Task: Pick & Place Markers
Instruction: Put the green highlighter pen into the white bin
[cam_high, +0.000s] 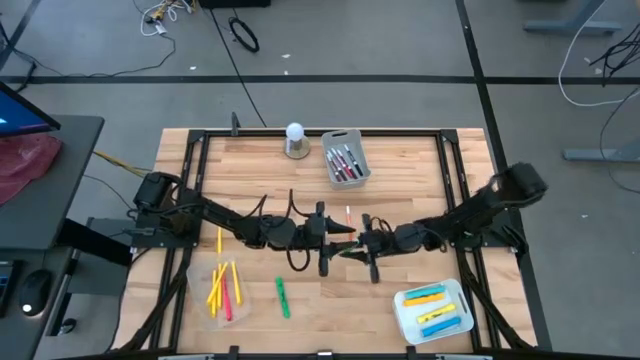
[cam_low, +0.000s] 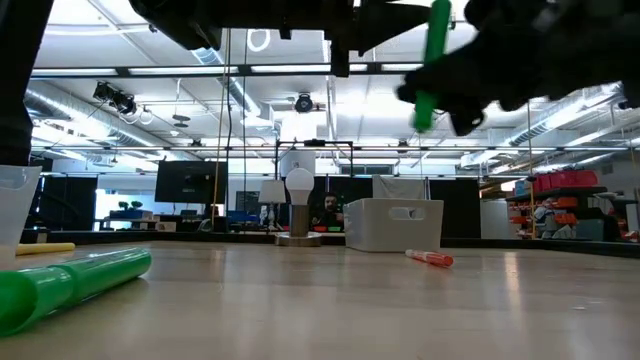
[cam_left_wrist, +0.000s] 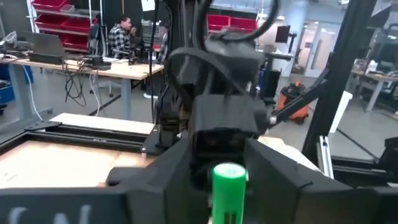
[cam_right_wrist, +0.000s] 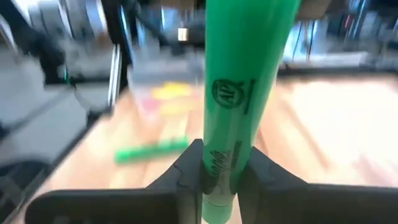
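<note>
A green marker (cam_right_wrist: 245, 93) is up in the air over the middle of the table (cam_high: 400, 180). The right gripper (cam_right_wrist: 219, 174) has its two fingers squeezed tight on the marker's lower end. In the low view the same marker (cam_low: 435, 60) stands nearly straight up, high above the wood. The left gripper (cam_high: 335, 232) sits just beside the right one, tip to tip, and its fingers are apart.

Another green marker (cam_high: 283, 297) lies flat on the table, nearer the front edge. Yellow and red markers (cam_high: 222, 288) lie in a clear tray on the left side. A small red marker (cam_low: 430, 259) lies alone near a grey bin (cam_high: 357, 172) that holds dark and red markers. A white tray (cam_high: 405, 318) by the right front corner holds blue and yellow markers. A white ball on a base (cam_high: 295, 138) stands by the back edge.
</note>
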